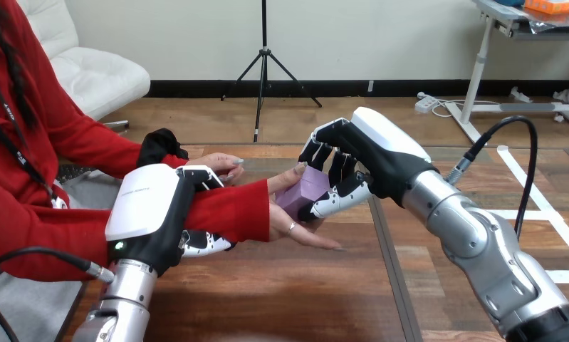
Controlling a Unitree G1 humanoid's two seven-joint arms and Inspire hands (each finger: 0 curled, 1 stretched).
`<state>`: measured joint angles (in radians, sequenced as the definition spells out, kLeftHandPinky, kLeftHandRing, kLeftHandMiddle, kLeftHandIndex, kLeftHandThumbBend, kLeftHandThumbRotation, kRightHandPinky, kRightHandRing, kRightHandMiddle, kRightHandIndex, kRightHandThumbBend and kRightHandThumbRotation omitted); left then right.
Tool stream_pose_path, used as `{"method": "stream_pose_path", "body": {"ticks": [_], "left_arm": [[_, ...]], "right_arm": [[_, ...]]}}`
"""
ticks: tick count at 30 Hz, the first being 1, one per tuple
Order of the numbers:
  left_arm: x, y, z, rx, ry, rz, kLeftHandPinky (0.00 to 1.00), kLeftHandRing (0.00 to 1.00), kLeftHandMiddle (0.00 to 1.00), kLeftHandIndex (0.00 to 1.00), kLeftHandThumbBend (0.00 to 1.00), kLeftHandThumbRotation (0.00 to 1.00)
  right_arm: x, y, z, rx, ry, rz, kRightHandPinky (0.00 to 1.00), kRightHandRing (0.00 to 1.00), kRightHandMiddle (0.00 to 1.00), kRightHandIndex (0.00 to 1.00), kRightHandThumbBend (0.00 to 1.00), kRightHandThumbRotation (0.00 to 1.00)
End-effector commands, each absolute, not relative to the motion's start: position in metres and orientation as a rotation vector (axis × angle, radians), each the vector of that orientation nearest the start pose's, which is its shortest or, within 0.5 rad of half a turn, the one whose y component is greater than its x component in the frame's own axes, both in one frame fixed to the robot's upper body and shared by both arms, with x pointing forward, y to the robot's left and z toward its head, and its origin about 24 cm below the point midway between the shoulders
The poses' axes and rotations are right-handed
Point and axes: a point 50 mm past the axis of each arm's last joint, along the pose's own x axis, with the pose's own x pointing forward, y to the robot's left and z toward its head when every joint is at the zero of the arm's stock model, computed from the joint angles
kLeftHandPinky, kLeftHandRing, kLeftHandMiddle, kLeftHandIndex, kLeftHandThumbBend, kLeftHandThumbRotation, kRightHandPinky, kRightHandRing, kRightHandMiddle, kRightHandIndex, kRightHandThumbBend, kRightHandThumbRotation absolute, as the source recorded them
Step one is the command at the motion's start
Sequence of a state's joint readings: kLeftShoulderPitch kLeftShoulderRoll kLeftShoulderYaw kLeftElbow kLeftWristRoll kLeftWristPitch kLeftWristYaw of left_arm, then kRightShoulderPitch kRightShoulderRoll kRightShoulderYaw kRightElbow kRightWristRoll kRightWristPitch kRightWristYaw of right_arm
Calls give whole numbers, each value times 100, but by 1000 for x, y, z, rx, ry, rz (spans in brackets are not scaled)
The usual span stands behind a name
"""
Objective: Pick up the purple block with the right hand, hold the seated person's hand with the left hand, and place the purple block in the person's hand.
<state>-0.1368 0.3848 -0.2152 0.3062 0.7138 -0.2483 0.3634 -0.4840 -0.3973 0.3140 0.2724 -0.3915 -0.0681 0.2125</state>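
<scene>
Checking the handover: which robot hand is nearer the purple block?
Right. The right hand pinches the purple block; the left hand grips the person's forearm, away from it.

This is looking like a lab: a tripod is standing by the wall, tape is marking the floor.

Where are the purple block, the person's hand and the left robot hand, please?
purple block (303, 194): head view, on its visible purple face.
person's hand (284, 219): head view, on the upturned palm.
left robot hand (144, 206): head view, on its white back shell.
</scene>
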Motion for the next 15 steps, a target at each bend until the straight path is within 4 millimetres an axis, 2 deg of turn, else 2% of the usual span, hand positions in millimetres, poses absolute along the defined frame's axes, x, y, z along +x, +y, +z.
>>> {"method": "stream_pose_path", "body": {"ticks": [1,15], "left_arm": [[296,152,103,978,-565,33,36,41,46,46,75,0],[296,153,101,978,-559,38,37,42,47,47,76,0]], "right_arm": [[326,-113,133,-844,-335,484,34,37,42,47,63,0],[321,-109,135,-835,-344,515,32,36,42,46,63,0]]}}
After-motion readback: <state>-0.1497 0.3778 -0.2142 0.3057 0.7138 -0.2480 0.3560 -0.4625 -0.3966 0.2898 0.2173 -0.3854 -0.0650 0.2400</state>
